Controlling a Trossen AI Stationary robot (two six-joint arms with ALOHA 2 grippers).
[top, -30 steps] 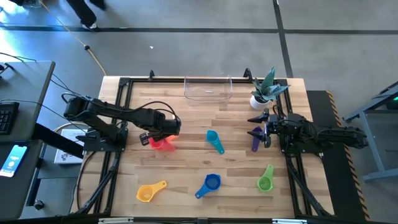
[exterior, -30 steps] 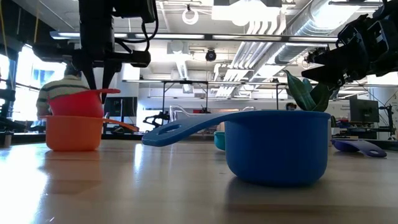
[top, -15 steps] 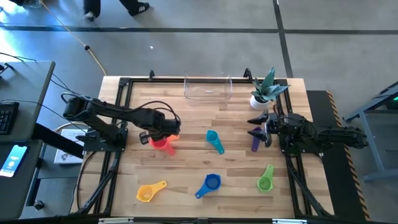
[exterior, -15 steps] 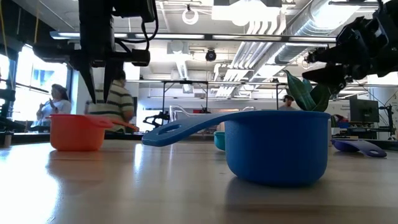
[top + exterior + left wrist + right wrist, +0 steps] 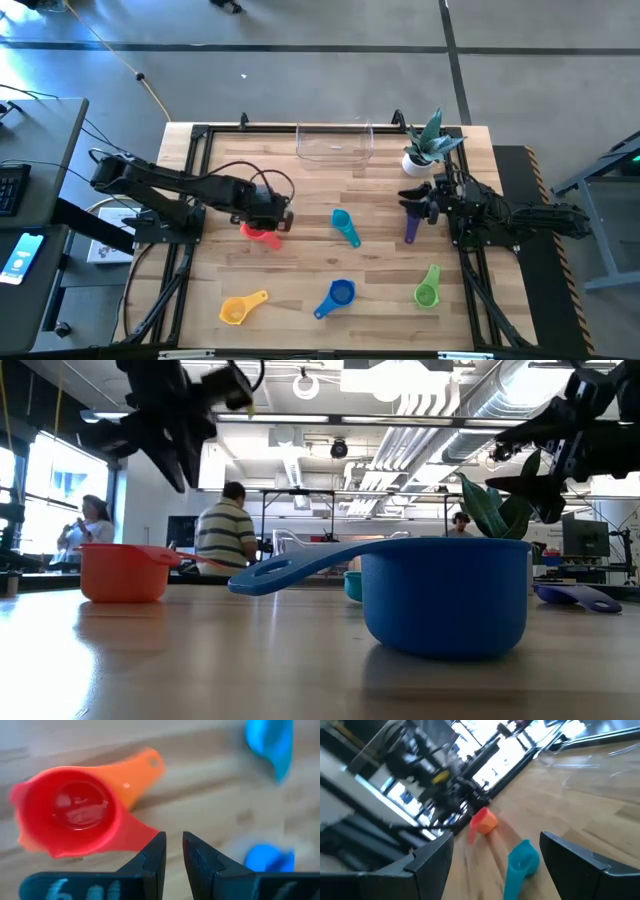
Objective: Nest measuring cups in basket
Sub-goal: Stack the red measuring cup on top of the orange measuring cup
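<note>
The red cup [image 5: 70,812] sits nested inside the orange cup [image 5: 142,770], which stands on the table left of centre [image 5: 262,236] [image 5: 122,572]. My left gripper [image 5: 272,220] [image 5: 172,845] hovers just above the pair, fingers open by a narrow gap, touching nothing. My right gripper [image 5: 415,198] [image 5: 497,837] is wide open in the air near the purple cup [image 5: 411,228]. The teal cup [image 5: 345,227], blue cup [image 5: 337,296], yellow cup [image 5: 243,306] and green cup [image 5: 427,287] lie apart on the table. The clear basket [image 5: 335,143] stands at the far edge.
A white plant pot [image 5: 418,160] stands at the far right, close to my right gripper and beside the basket. Bare wood lies between the nested pair and the basket. People stand in the room beyond the table [image 5: 228,535].
The red cup, held above the orange cup, has dropped down into it. My left gripper has opened and let go, then risen and tipped away from upright. My right gripper has shifted slightly toward the far edge.
</note>
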